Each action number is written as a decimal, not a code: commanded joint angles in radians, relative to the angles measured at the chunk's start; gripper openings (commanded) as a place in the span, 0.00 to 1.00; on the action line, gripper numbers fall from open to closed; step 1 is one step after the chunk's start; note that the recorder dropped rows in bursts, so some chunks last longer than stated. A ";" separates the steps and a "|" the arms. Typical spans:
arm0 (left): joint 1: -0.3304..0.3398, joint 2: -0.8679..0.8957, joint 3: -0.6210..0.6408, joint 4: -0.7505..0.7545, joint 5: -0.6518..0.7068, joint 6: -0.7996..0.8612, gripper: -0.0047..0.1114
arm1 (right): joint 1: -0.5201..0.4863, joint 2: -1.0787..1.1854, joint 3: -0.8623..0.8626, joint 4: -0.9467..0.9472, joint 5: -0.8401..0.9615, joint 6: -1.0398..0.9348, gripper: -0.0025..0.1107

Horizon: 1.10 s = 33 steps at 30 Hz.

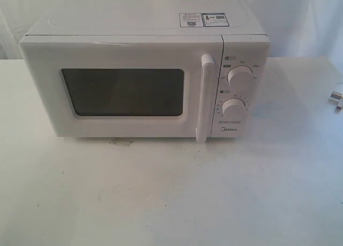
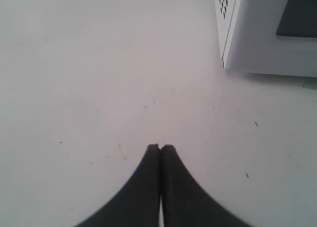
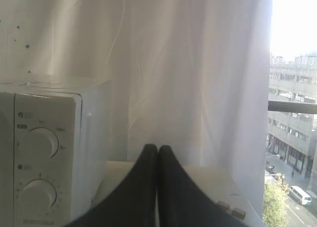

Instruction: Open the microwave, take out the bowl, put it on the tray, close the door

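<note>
Standing on the white table with its door fully shut, the microwave is the only container in view, and its dark window hides the inside, so what it holds cannot be told. The left gripper has its two black fingers pressed together with nothing between them, and it hangs well above bare table. The near lower corner of the microwave, with a patch of vent holes on its side wall, lies ahead of that gripper's tips and well apart from them. The right gripper is likewise pressed together and empty. It points toward the white curtain, and the dial end of the microwave stands ahead of it and off to one side, not touching. By count there are one microwave, one door, one bar handle, two round dials, an upper one and a lower one, and two stickers side by side on the top. The microwave's long axis runs crosswise to the way the right gripper points, and the door faces back toward the grippers. The handle's long axis is upright, between the window and the dial panel. A small plug-like piece lies on the table beyond the dial end, well apart from the microwave.
</note>
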 commanded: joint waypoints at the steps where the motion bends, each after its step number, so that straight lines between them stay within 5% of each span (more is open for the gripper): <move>1: -0.004 -0.005 0.003 -0.002 0.002 -0.004 0.04 | -0.003 -0.005 0.002 -0.006 -0.042 0.000 0.02; 10: -0.004 -0.005 0.003 -0.002 0.002 -0.004 0.04 | -0.003 -0.005 0.002 -0.004 -0.481 0.000 0.02; 14: -0.004 -0.005 0.003 -0.002 0.002 -0.004 0.04 | -0.003 -0.005 -0.022 -0.006 -0.483 0.062 0.02; 23: -0.004 -0.005 0.003 -0.002 0.002 -0.004 0.04 | -0.003 0.092 -0.288 -0.045 -0.293 0.072 0.02; 30: -0.004 -0.005 0.003 -0.002 0.002 -0.004 0.04 | -0.003 0.410 -0.491 -0.066 0.249 0.077 0.02; 33: -0.004 -0.005 0.003 -0.002 0.002 -0.004 0.04 | -0.003 0.503 -0.496 -0.042 0.326 0.094 0.02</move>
